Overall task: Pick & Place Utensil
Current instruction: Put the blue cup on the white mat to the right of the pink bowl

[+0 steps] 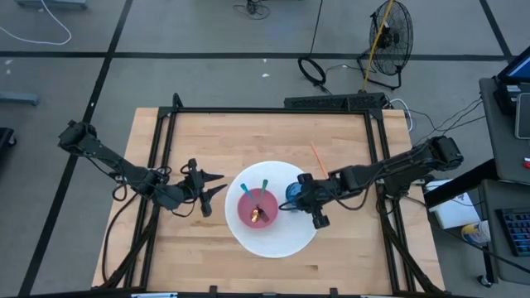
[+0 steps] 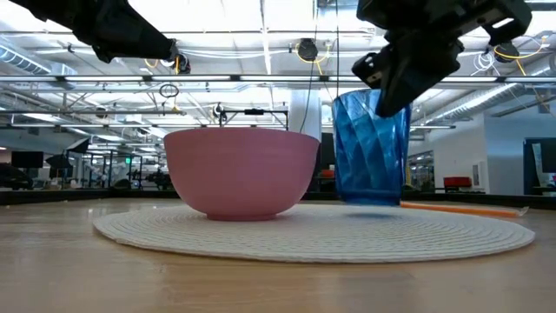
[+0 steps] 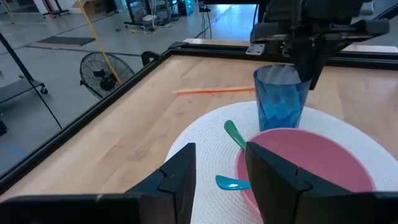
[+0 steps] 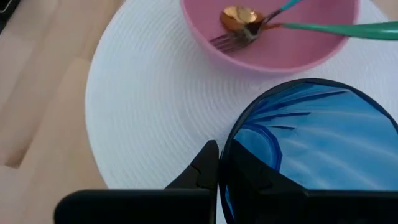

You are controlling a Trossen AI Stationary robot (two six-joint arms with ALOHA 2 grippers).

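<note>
Two utensils with teal handles (image 1: 264, 187) lean in the pink bowl (image 1: 257, 209) on the white mat (image 1: 286, 233), a gold spoon (image 4: 239, 15) and a fork (image 4: 233, 38). We see the right claw (image 1: 299, 196) clamping the blue cup's (image 2: 371, 146) rim. The left claw (image 1: 207, 190) hovers spread apart over the tabletop (image 1: 215, 141), near the mat. An orange straw (image 1: 318, 155) lies apart.
</note>
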